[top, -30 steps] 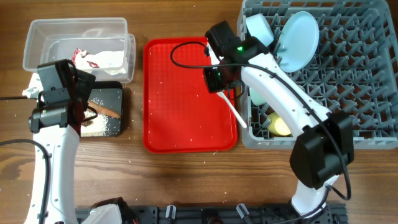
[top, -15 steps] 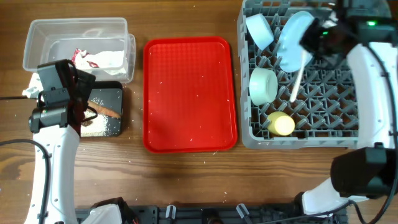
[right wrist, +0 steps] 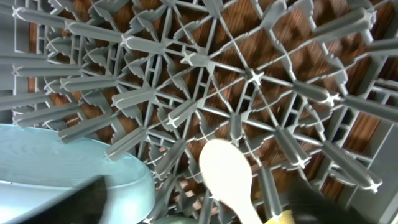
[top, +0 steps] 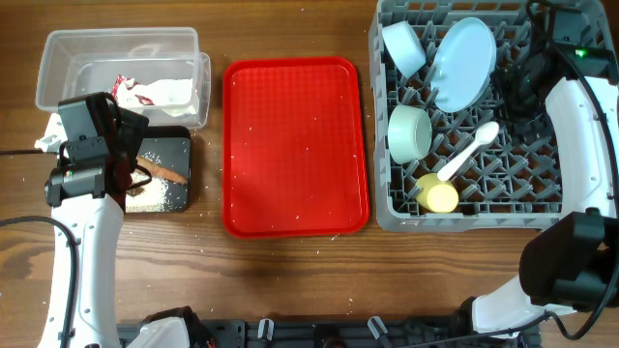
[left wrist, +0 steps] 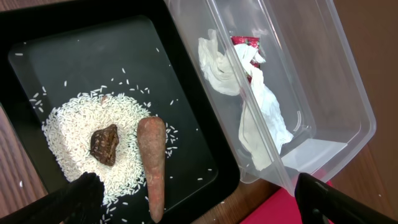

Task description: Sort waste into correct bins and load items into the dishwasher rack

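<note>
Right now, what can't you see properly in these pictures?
Black tray: overhead, the left arm covers its left side.
White spoon: right wrist view, handle cut off by the bottom edge.
Right gripper: overhead, hidden under the right arm; fingers blurred in its wrist view.

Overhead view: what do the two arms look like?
Both the left arm and right arm have smooth white links joined by boxy black housings, with black cables alongside. A green light glows near the right wrist.
</note>
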Robot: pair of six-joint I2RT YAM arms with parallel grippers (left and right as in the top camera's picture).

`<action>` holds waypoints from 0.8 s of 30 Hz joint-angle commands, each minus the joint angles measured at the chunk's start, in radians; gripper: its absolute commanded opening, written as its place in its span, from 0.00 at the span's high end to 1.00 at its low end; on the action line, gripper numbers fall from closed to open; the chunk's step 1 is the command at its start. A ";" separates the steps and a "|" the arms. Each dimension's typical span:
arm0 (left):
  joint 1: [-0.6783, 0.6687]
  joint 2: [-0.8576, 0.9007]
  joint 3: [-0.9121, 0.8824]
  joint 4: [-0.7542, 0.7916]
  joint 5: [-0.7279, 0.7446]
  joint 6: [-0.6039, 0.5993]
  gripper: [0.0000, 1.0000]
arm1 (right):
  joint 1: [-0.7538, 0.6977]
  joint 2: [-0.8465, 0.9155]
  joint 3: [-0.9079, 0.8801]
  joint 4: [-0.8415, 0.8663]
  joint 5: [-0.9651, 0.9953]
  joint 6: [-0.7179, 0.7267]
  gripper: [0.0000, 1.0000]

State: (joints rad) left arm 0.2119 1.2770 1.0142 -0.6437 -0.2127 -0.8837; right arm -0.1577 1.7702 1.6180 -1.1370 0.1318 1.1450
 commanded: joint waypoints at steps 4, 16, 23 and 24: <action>0.003 -0.002 0.014 0.000 -0.013 0.016 0.00 | 0.002 -0.113 0.001 0.026 0.035 -0.275 0.00; 0.003 -0.002 0.014 0.000 -0.013 0.016 0.00 | 0.204 -0.465 0.001 -0.021 -0.276 -1.014 0.00; 0.003 -0.002 0.014 0.000 -0.013 0.016 0.00 | 0.340 -0.470 0.001 -0.031 -0.190 -0.853 0.00; 0.003 -0.002 0.014 0.000 -0.013 0.016 0.00 | 0.340 -0.468 0.001 -0.031 -0.173 -0.854 0.00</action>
State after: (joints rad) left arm 0.2115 1.2770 1.0142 -0.6441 -0.2127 -0.8837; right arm 0.1783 1.3067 1.6180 -1.1675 -0.1139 0.2501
